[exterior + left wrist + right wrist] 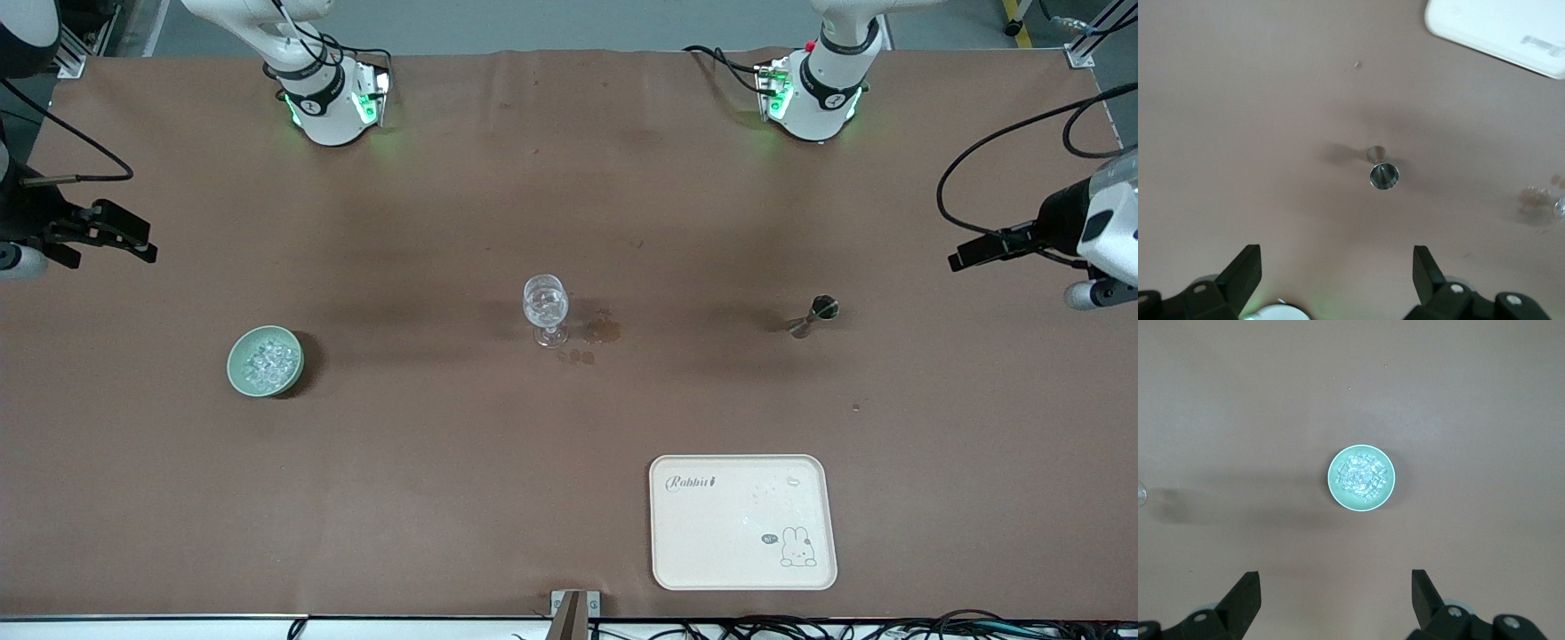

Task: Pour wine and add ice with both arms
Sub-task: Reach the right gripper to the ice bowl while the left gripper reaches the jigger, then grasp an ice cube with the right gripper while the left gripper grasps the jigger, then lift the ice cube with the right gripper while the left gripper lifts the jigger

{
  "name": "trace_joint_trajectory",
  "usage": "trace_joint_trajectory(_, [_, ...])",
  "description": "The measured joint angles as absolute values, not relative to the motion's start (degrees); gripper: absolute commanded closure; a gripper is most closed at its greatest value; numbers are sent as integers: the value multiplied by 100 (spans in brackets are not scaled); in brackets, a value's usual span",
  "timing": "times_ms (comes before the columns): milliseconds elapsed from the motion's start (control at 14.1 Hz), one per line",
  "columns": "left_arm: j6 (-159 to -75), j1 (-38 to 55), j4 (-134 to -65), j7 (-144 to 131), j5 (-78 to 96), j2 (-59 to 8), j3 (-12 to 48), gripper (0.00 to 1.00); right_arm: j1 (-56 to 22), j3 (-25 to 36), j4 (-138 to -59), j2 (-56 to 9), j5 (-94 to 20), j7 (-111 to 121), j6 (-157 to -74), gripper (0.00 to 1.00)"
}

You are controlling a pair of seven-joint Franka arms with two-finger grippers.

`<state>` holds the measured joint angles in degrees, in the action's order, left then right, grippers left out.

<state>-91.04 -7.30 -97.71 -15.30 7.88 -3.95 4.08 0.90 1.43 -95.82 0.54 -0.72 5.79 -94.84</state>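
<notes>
Front view: a clear stemmed wine glass [545,310] stands mid-table on the brown cloth [444,222], wet stains [601,331] beside it. Toward the right arm's end, the ice [269,359] fills a pale green bowl [236,364]; the right gripper [114,233] hangs high near that table edge, fingers spread wide and empty, with the bowl well apart below it. Toward the left arm's end, the left gripper [976,252], equally wide and empty, hangs above a steel jigger [814,316]. A cream rabbit tray [711,533] lies nearest the camera.
</notes>
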Motion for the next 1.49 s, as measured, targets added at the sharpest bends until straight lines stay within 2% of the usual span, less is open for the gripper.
trace_joint_trajectory(142, [-9214, -945, -10066, -2276, 1282, -563, 409, 0, 156, 149, -9980, 30, -72, 568, -9954, 2])
trace_joint_trajectory(496, [-9673, -1387, -10584, -2898, 2049, -1318, 402, 0, 263, 145, -11222, -382, -77, 568, -11721, 6])
trace_joint_trajectory(921, [-9807, -1733, -10546, -3187, 3125, -2395, 399, 0, 264, 143, -11501, -1280, -78, 568, -12819, 11])
trace_joint_trajectory(1133, [-9831, -1748, -10386, -3604, 3436, -2869, 401, 9, 264, 142, -11556, -1633, -78, 568, -13159, 18])
trace_joint_trajectory(1488, [-9829, -1828, -10328, -3627, 4029, -3581, 413, 10, 263, 138, -11724, -1960, -78, 569, -13589, 43])
